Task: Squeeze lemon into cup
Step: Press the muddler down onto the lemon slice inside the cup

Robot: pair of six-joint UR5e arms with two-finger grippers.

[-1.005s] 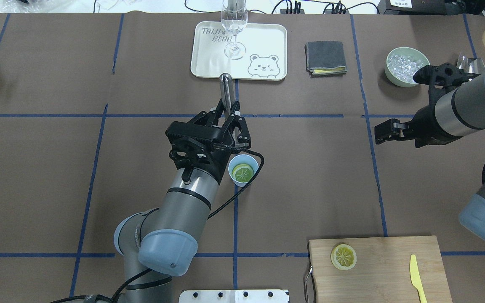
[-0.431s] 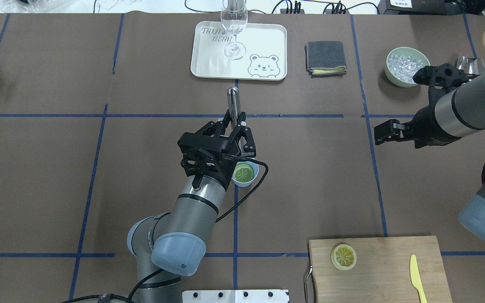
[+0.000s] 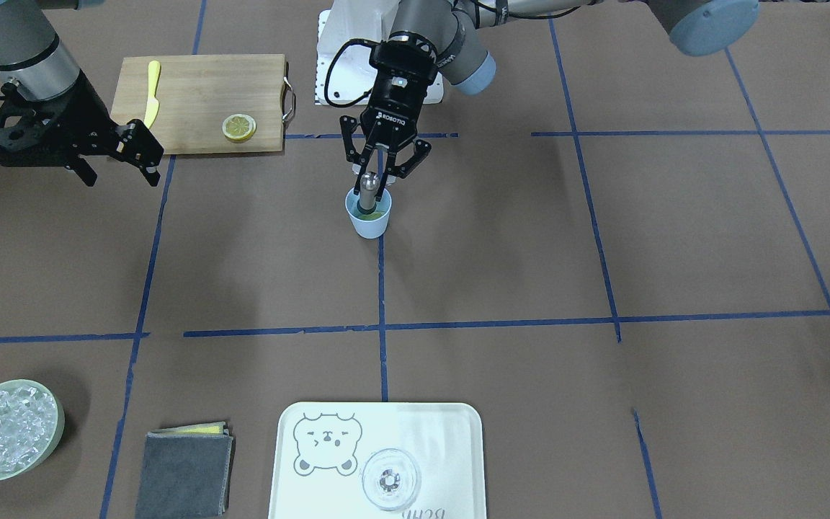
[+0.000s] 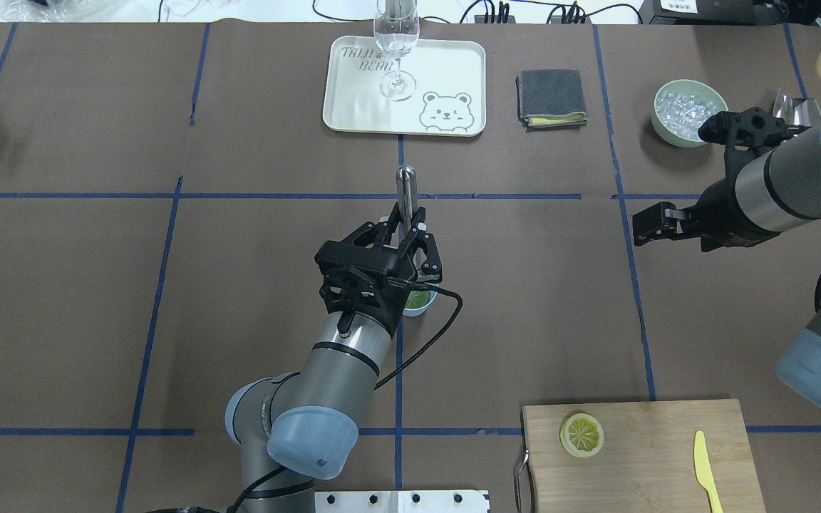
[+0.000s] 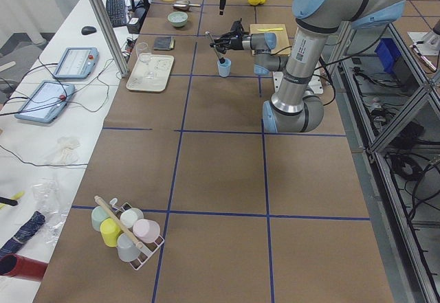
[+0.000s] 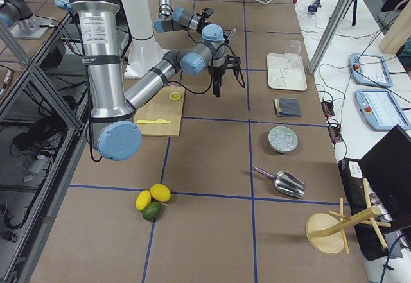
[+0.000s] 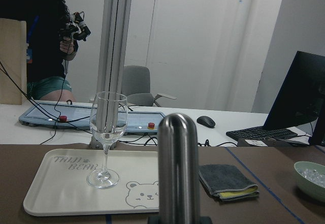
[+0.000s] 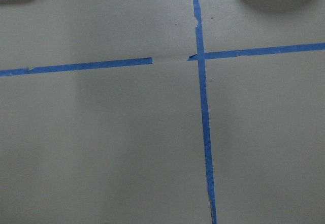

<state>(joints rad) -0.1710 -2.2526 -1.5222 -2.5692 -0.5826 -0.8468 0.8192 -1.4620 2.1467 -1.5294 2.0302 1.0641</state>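
The light-blue cup [image 3: 369, 225] stands near the table's middle. A lemon slice [image 3: 373, 214] lies inside it. In the overhead view my left gripper [image 4: 405, 218] covers most of the cup [image 4: 430, 303], and only a green sliver of the slice [image 4: 415, 301] shows. The left gripper [image 3: 376, 175] is shut on an upright steel rod [image 3: 367, 189]. The rod's lower end reaches into the cup's mouth and its rounded top [image 4: 405, 177] stands above the fingers. My right gripper [image 4: 644, 224] is open and empty, far to the right.
A second lemon slice [image 4: 581, 434] and a yellow knife [image 4: 703, 467] lie on the wooden board [image 4: 653, 463]. A bear tray [image 4: 353, 107] with a clear glass [image 4: 396, 50], a grey cloth [image 4: 551, 98] and a bowl of ice [image 4: 683, 112] sit along the far side.
My left gripper has moved with the rod mainly downward, over the cup, so it now covers most of it. The right arm has not moved.
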